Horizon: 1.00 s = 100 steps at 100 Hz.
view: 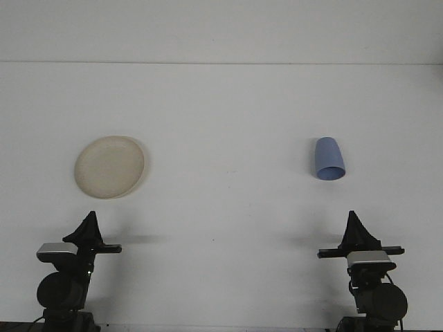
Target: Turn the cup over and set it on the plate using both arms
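Note:
A cream plate (111, 167) lies flat and empty on the left half of the white table. On the right half a blue cup (329, 158) appears to lie on its side, its wider end pointing toward me. My left gripper (91, 216) sits low at the near edge, just in front of the plate, with its fingers closed to a point and nothing in them. My right gripper (353, 215) mirrors it at the near right, a short way in front of the cup, also shut and holding nothing. Neither gripper touches an object.
The white table (221, 207) runs back to a pale wall (221, 31). Both arm bases stand at the bottom corners of the view.

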{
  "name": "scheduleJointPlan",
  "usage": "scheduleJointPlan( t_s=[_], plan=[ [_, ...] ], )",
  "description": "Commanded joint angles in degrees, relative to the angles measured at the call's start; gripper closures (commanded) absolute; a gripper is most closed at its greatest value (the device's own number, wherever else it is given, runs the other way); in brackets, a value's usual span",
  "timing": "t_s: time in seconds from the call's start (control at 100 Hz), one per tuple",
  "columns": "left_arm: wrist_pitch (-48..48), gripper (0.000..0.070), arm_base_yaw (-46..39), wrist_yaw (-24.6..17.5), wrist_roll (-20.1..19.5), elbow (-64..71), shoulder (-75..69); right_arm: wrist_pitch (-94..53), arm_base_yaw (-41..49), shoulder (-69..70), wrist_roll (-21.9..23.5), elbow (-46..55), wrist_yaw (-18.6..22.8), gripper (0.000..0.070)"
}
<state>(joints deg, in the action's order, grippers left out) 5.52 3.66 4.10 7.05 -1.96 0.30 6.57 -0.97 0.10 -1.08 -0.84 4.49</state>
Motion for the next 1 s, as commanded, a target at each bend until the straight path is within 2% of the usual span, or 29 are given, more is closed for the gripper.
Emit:
scheduleJointPlan(
  t_s=[0.0, 0.27, 0.47, 0.7, 0.99],
  plan=[
    [0.6, 0.0689, 0.1, -0.3, 0.3, 1.1, -0.1, 0.7, -0.1, 0.0, -0.2, 0.1, 0.0, 0.0694],
    [0.6, 0.0689, 0.1, -0.3, 0.3, 1.1, -0.1, 0.6, -0.1, 0.0, 1.0, -0.9, 0.0, 0.0694],
    [0.6, 0.0689, 0.1, -0.3, 0.3, 1.1, -0.1, -4.0, -0.1, 0.0, 3.3, -6.4, 0.0, 0.0694],
    [0.6, 0.0689, 0.1, -0.3, 0.3, 1.1, -0.1, -14.7, -0.1, 5.0, 3.3, -16.9, 0.0, 0.0695],
    [0.6, 0.0689, 0.1, -0.3, 0.3, 1.1, -0.1, -33.0, -0.1, 21.5, 3.3, -36.3, 0.0, 0.0695]
  ],
)
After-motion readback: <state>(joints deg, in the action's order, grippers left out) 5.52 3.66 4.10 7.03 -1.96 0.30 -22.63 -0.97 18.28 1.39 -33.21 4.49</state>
